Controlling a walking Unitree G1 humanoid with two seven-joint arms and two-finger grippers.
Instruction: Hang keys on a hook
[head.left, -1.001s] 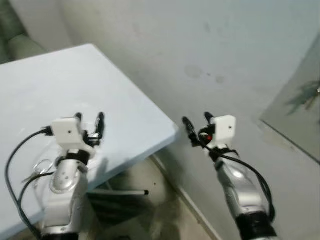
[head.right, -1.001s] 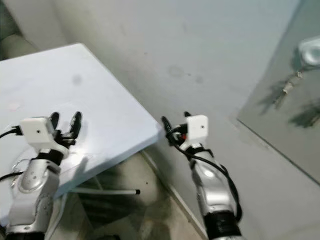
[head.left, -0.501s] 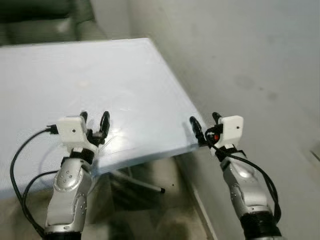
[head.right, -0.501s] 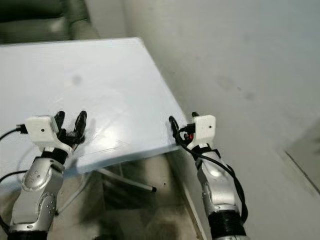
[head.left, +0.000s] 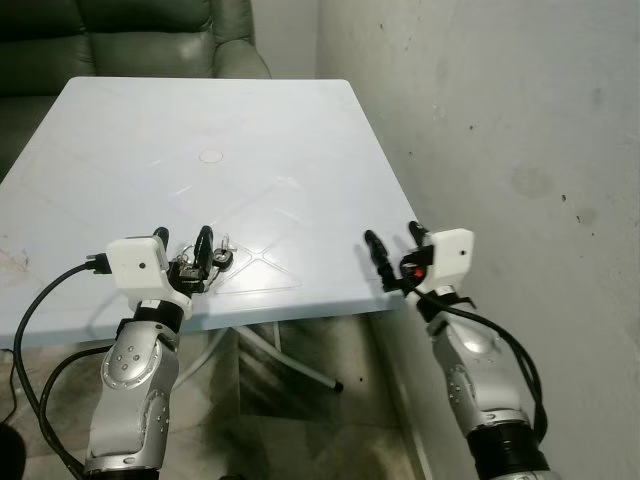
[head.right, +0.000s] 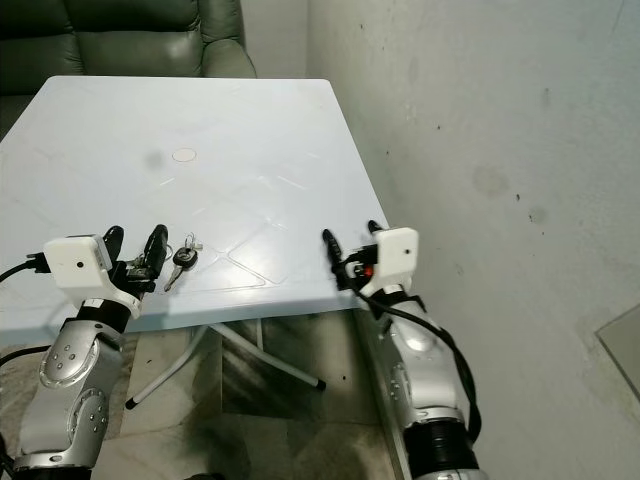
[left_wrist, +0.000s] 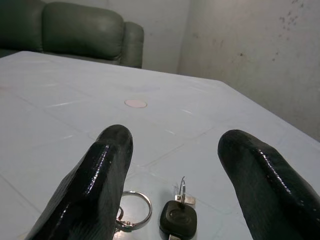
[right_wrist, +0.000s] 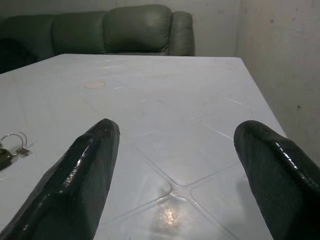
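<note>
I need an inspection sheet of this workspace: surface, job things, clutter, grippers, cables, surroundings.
Surface: pale blue table, a small round mark near its middle.
Job's things: keys with rings lying near the table's front edge; hook: nothing seen.
Clutter: nothing seen.
Grippers: left gripper open, just beside the keys; right gripper open at the table's front right corner.
Cables: black cable looping off the left wrist.
Surroundings: green sofa behind, stained wall on the right.

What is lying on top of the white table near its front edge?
A bunch of keys with a black-headed key and metal rings lies on the white table, just ahead of the open left tool. Part of the rings is covered by its finger.
</note>
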